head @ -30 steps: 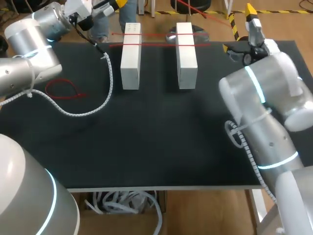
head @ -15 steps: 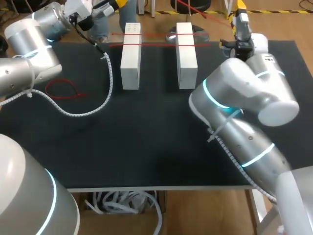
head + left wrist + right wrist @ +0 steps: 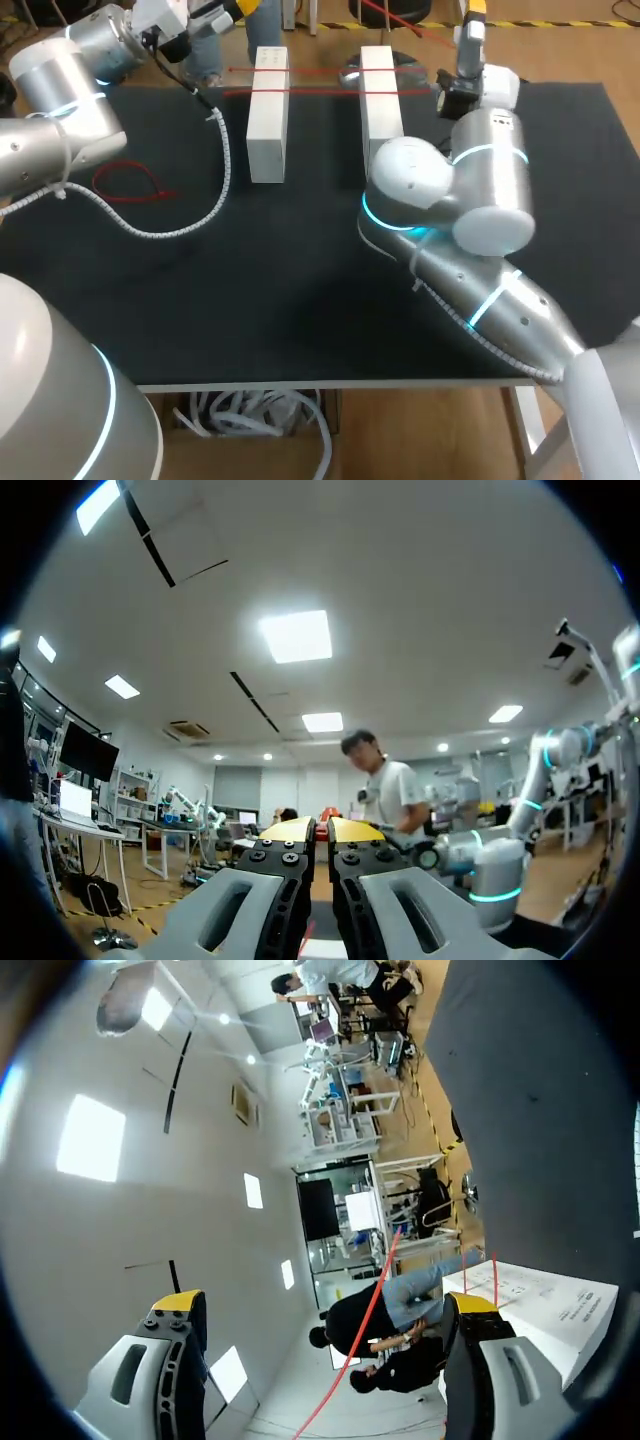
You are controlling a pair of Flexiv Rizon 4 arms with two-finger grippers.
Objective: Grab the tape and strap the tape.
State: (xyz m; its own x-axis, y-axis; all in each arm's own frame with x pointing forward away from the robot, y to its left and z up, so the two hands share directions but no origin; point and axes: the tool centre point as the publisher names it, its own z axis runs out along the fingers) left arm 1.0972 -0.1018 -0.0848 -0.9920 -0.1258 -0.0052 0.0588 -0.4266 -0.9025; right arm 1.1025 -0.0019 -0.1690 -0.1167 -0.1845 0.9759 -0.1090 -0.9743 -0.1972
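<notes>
Tape [image 3: 320,70] — two thin red strands — is lying stretched side by side across the tops of the two white blocks [image 3: 267,130], which are standing on the black table [image 3: 300,300].

Right arm [image 3: 470,200] is coming in from the right, its elbow bulking over the mid-table, in front of the nearer end of the right-hand block. Left arm [image 3: 60,90] is hanging over the far left corner, and a white spiral-wrapped cable [image 3: 218,170] is trailing from it across the tabletop. A loose red loop [image 3: 130,185] is resting flat beside that cable, well apart from either set of jaws.

Right gripper [image 3: 323,1302]: jaws are standing wide apart, gripping nothing. In the right wrist view, one block with the tape strands over it is showing just beside one finger, not between the two.

Left gripper [image 3: 320,830]: yellow tips are sitting drawn together with only a sliver between them — a thin red strand held there.
</notes>
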